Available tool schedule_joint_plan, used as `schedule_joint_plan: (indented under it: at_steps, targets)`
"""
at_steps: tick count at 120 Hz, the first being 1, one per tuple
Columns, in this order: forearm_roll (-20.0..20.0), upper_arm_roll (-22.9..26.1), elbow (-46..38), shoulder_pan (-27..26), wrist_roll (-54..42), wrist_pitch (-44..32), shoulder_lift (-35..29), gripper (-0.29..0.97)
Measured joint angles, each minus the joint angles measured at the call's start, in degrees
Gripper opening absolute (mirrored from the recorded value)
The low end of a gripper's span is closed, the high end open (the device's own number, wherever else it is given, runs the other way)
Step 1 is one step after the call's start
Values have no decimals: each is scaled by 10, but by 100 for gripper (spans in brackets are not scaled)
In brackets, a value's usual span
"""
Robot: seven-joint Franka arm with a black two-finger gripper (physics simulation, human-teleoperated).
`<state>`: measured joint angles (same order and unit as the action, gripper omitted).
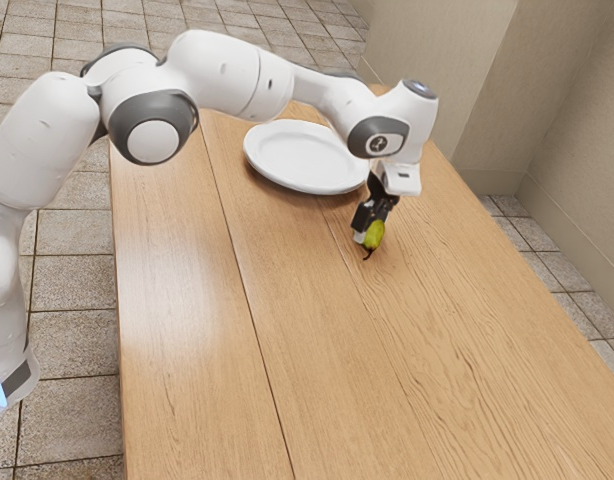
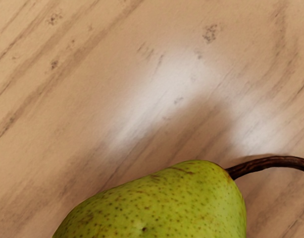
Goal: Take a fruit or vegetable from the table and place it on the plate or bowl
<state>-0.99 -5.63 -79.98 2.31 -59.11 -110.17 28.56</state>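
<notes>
A green pear (image 1: pixel 375 236) with a brown stem (image 2: pixel 271 163) sits between the black fingers of my gripper (image 1: pixel 372 226), right at the wooden table top (image 1: pixel 287 330). The fingers close on the pear from both sides. In the wrist view the pear (image 2: pixel 167 208) lies just under my hand, its stem pointing sideways over the wood. I cannot tell whether the pear rests on the table or hangs just above it. A white plate (image 1: pixel 302 155) lies on the table behind the gripper, toward the exterior view's upper left.
The table runs long toward the exterior view's lower right. A beige wall (image 1: pixel 457 60) stands behind the plate. Tiled floor (image 1: pixel 67 250) surrounds the table, and my arm (image 1: pixel 227 85) reaches over its far end.
</notes>
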Motion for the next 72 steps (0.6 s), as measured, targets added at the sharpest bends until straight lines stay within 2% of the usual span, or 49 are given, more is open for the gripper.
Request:
schedule_joint_plan:
  at_steps: [17,46,72]
  targets:
    - [-7,-1,-4,0,-8,-4,3,63]
    - [-10,-2,-5,1,-17,-8,4,32]
    - [-9,-2,-4,1,-21,-13,0,29]
